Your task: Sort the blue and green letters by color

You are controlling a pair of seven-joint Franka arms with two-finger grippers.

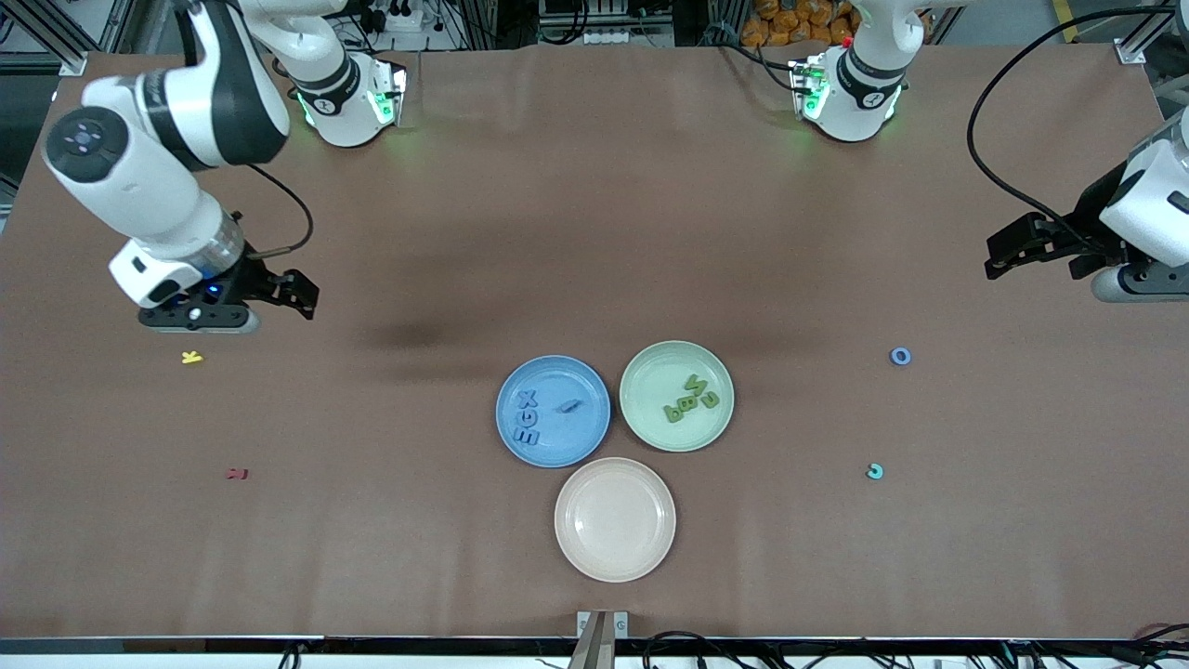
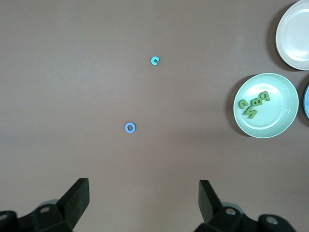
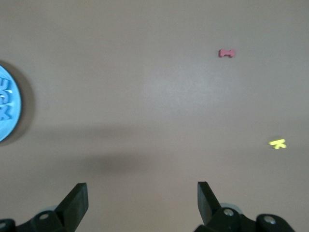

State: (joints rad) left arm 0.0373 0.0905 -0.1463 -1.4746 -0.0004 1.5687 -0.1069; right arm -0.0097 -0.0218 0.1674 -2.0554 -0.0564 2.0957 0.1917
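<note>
1. Sorting looked nearly done: blue letters point(image 1: 529, 417) lay in the blue plate point(image 1: 585, 441), green letters point(image 1: 690, 398) in the green plate point(image 1: 711, 432), both well clear of either jaws.
2. The left gripper point(image 1: 1020, 249) and right gripper point(image 1: 283, 293) hung open and empty at the table's ends, the right one still moving.
3. A blue O point(image 2: 130, 127) lay ahead of the left jaws; the next move, I judged, called for descending onto it.

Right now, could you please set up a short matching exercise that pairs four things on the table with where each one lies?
Things:
1. olive green chunky letters
2. medium blue chunky letters
3. small blue ring-shaped letter O
4. tiny yellow letter

Places:
A. on the bare brown table, toward the left arm's end
B. in the round pale green plate
C. on the table under the right gripper
D. in the round blue plate

Pairs: 1-B, 2-D, 3-A, 4-C
</note>
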